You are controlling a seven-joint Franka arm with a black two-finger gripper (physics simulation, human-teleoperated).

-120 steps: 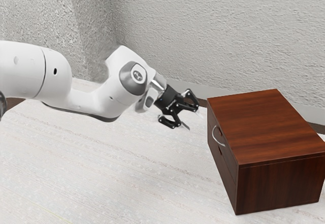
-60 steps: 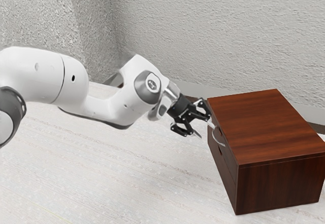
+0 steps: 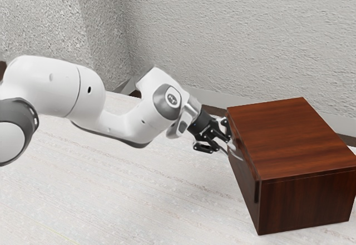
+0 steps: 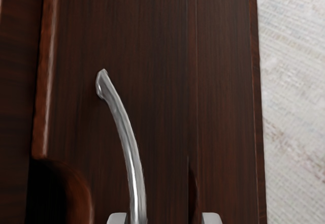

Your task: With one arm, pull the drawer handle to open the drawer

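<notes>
Wrist view has the drawer handle [image 4: 124, 132] running between the end effector's [image 3: 228, 143] parted fingers [image 4: 118, 219] (neither seems to press it). On the surface [image 3: 111, 200], the wooden cabinet [image 3: 289, 139] looks slightly open. Reach done, I judge; next, clamp the handle, then pull straight back

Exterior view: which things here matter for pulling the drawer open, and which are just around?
For the job:
drawer handle
drawer front
wooden cabinet
claw, open, with the handle between its fingers

Just around:
table
wall
</notes>
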